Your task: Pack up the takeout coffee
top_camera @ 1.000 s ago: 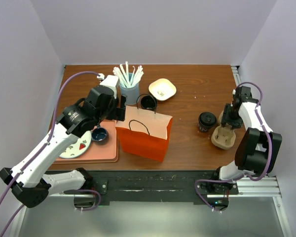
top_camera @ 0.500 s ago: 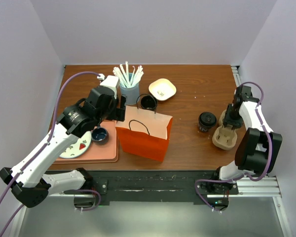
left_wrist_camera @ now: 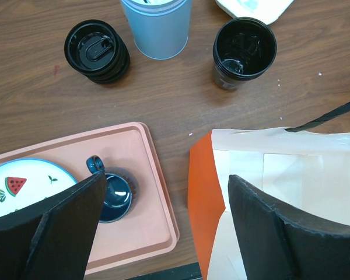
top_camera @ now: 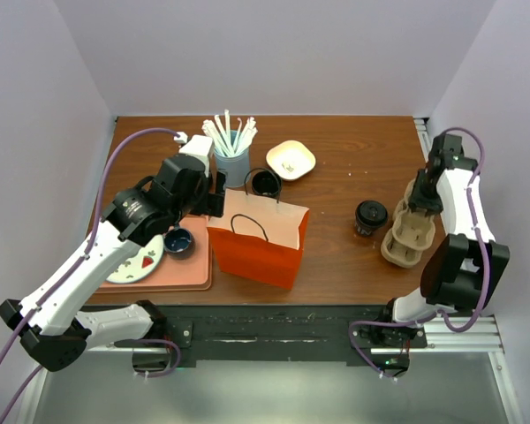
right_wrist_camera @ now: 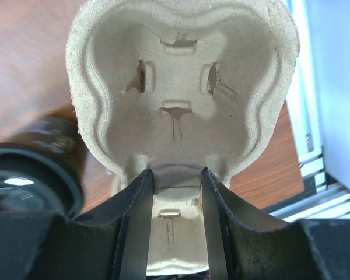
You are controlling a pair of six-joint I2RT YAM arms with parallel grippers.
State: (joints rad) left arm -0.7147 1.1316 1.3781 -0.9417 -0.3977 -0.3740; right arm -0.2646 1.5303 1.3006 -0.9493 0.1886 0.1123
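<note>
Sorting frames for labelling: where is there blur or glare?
Right wrist: the black lidded cup at lower left is out of focus, a glint on its lid; the pulp cup carrier is sharp. Left wrist: the orange bag and tray are crisp. Top external: even light, soft shadows.

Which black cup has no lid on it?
The open black cup right of the blue tumbler: you can see inside it. The cup left of the tumbler and the cup by the cardboard carrier have lids.

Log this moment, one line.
left gripper: open near paper bag | right gripper: shut on cup carrier | takeout coffee: unpacked
</note>
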